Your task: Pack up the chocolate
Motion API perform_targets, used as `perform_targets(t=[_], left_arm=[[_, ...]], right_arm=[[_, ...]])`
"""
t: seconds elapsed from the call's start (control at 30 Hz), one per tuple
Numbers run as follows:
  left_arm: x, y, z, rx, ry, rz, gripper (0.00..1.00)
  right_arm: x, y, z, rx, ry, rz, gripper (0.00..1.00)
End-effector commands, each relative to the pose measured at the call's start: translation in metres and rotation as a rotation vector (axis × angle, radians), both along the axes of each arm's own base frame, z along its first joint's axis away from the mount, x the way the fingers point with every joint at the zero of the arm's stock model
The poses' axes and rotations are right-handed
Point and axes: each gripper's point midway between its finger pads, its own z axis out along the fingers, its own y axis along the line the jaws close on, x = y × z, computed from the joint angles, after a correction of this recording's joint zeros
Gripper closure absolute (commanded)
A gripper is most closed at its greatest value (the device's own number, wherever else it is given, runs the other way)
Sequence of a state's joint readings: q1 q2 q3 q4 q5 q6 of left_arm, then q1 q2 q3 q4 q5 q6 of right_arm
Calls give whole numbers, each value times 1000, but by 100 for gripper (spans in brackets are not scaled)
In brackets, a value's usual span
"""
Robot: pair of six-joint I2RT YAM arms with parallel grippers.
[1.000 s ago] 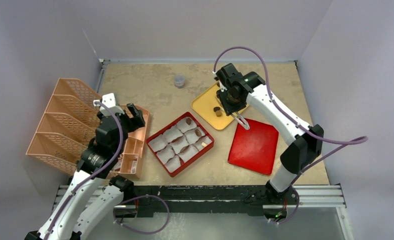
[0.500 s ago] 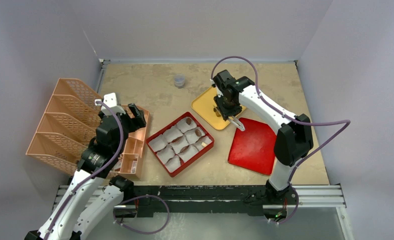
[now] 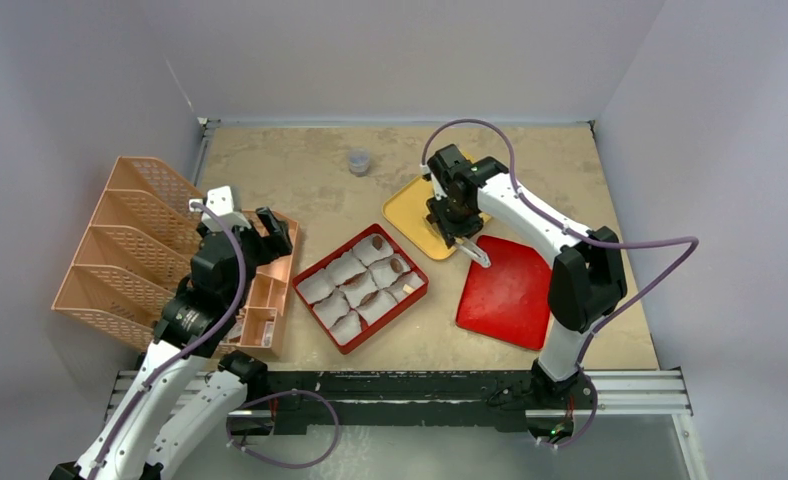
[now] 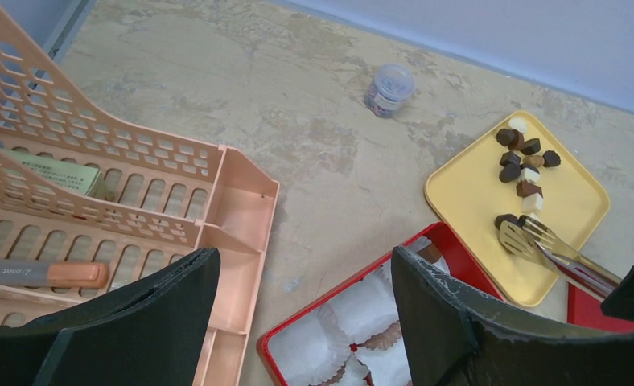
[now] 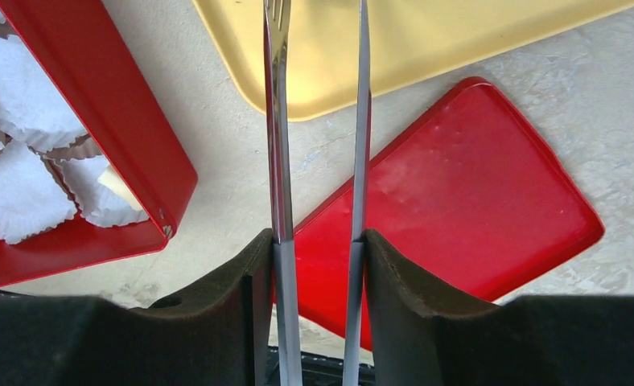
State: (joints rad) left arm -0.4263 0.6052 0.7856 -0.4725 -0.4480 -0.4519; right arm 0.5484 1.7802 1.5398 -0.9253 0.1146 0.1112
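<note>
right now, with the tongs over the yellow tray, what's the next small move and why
Probably lower the tongs so their tips straddle the nearest dark chocolate piece, then squeeze. The right gripper holds them with the blades apart and nothing visible between them. The tips sit just beside that piece at the near end of the yellow tray.

Beige table (image 3: 290, 190), yellow tray (image 3: 405, 210), red box (image 3: 386, 321), red lid (image 3: 510, 290)

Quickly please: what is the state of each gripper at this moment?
Left gripper: open, holding nothing.
Right gripper: closed on the metal tongs, whose tips are over the yellow tray.
</note>
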Motion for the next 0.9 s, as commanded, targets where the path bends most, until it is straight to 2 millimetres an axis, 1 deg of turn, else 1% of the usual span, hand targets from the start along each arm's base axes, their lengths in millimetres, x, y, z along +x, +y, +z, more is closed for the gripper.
perform_targets(t=[0.0,0.2,0.3,0.33,0.43,0.63,0.7,0.87], left_arm=[[1,-3,18,-29,-66,-17,23],[1,-2,17,-27,-63,-14,23],[1,-2,16,-25,-59,-14,23],[1,-2,17,-26,-60,-12,23],[0,0,18,-28,-65,-5,23],[-1,4,16,-19,-58,12,23],[-1,4,16,-18,-59,17,23],[0,7,16,-10,-57,34,23]], right_arm=[[-3,3,4,39,-7,5,57],[-11,-5,-8,11,13,-4,58],[-12,-5,-7,15,8,-3,64],[-11,-4,-5,18,2,-2,68],[-9,-2,2,34,-16,2,73],[-7,1,18,69,-50,6,75],[-4,0,26,67,-82,1,76],[-3,4,48,115,-126,13,77]])
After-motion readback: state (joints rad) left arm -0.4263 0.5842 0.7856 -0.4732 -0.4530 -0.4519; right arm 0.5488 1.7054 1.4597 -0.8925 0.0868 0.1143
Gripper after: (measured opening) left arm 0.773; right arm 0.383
